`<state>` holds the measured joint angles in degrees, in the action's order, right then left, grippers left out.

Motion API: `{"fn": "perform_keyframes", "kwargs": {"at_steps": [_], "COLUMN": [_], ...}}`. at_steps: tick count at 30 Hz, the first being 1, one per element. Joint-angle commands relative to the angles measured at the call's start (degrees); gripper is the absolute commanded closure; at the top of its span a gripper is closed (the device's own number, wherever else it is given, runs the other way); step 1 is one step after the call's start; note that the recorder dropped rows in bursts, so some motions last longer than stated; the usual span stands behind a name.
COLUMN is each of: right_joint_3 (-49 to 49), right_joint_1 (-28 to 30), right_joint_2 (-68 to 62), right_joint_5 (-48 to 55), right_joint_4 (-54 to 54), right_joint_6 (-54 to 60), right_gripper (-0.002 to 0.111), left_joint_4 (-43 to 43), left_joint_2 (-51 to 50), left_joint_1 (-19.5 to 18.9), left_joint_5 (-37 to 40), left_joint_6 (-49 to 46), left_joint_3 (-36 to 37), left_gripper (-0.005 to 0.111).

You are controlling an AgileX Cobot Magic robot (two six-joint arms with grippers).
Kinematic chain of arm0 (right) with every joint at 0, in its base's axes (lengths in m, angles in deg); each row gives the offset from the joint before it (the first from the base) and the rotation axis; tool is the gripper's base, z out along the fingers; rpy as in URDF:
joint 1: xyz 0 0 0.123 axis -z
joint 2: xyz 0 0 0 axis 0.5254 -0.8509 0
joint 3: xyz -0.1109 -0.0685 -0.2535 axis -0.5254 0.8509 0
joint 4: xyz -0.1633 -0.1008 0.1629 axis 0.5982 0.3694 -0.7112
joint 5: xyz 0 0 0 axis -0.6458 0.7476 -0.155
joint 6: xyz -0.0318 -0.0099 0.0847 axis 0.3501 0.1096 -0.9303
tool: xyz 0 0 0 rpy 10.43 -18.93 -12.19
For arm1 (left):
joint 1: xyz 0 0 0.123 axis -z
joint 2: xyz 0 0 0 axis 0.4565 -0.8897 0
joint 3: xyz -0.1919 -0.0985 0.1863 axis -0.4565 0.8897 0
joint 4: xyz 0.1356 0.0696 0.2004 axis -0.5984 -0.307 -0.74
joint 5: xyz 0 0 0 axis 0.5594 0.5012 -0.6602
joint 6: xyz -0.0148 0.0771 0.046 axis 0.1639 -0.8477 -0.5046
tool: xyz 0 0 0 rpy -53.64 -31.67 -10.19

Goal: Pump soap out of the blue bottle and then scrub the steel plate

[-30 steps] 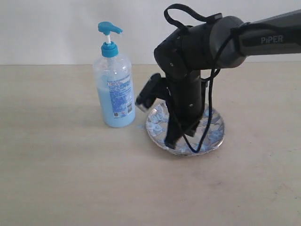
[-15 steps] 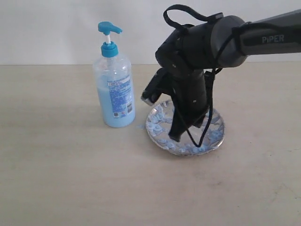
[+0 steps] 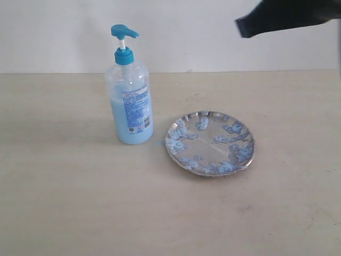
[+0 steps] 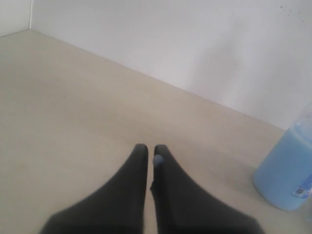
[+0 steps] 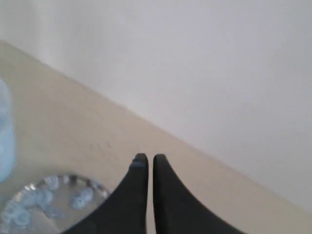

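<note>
A: Exterior: we saw the tall clear pump bottle (image 3: 129, 96) holding light blue soap (image 3: 119, 127), upright on the beige table (image 3: 64, 202), just beside the round shiny steel plate (image 3: 209, 143). Pale blue foamy blobs (image 3: 201, 124) dotted the plate. Only a dark arm link (image 3: 287, 16) showed, high up.
B: Handling?
A: We judged the bottle over half full, so weighty and smooth-walled; press the bright blue pump head (image 3: 124, 33) from above. Plate thin, stiff, soapy-slick; could skate.
B: Left wrist?
A: Left gripper (image 4: 151, 150) clenched on nothing, bottle near.
B: Right wrist?
A: Right gripper (image 5: 146, 160) clenched too, empty; plate beyond its fingers.
</note>
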<state>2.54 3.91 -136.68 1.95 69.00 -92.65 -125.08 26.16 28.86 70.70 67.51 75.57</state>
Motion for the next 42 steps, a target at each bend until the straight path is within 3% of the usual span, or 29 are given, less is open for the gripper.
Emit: {"fn": "perform_keyframes", "kwargs": {"at_steps": [1, 7, 10, 16, 22, 25, 28, 32, 40, 42], "right_joint_3": [18.34, 34.11, 36.42, 36.54, 36.54, 36.54, 37.28, 38.11, 44.38, 47.91], "right_joint_1": [1.57, 1.46, 1.46, 1.46, 1.63, 6.36, 15.45, 25.52, 27.83, 27.83], "right_joint_2": [20.75, 40.50, 48.42, 59.82, 66.12, 66.12, 66.12, 66.12, 66.12, 66.12], "right_joint_5": [-9.95, -10.28, -2.39, 12.35, 4.78, -5.98, -14.60, -13.75, -11.66, -12.60], "right_joint_4": [0.86, -8.14, -14.34, -15.12, -14.27, -14.49, -15.24, -15.55, -20.41, -29.69], "right_joint_6": [-2.48, -9.36, -14.40, -15.08, -9.25, 0.54, 7.76, 6.99, 6.99, 12.18], "right_gripper": [0.109, 0.109, 0.109, 0.109, 0.109, 0.109, 0.109, 0.109, 0.109, 0.109], "left_joint_4": [0.08, 0.08, 0.08, 0.08, 0.08, 0.09, 0.09, 0.09, 0.09, 0.09], "left_joint_2": [-0.31, -0.31, -0.31, -0.31, -0.31, -0.31, -0.31, -0.31, -0.31, -0.31], "left_joint_1": [0.26, 0.26, 0.26, 0.26, 0.26, 0.26, 0.26, 0.26, 0.26, 0.26], "left_joint_5": [-0.15, -0.15, -0.15, -0.15, -0.15, 0.14, 0.00, 0.00, 0.00, 0.00], "left_joint_6": [-0.22, -0.22, -0.22, -0.22, -0.22, -0.22, -0.22, -0.22, -0.22, -0.22], "left_joint_3": [0.20, 0.20, 0.20, 0.20, 0.20, 0.20, 0.20, 0.20, 0.20, 0.20], "left_gripper": [0.103, 0.103, 0.103, 0.103, 0.103, 0.103, 0.103, 0.103, 0.103, 0.103]}}
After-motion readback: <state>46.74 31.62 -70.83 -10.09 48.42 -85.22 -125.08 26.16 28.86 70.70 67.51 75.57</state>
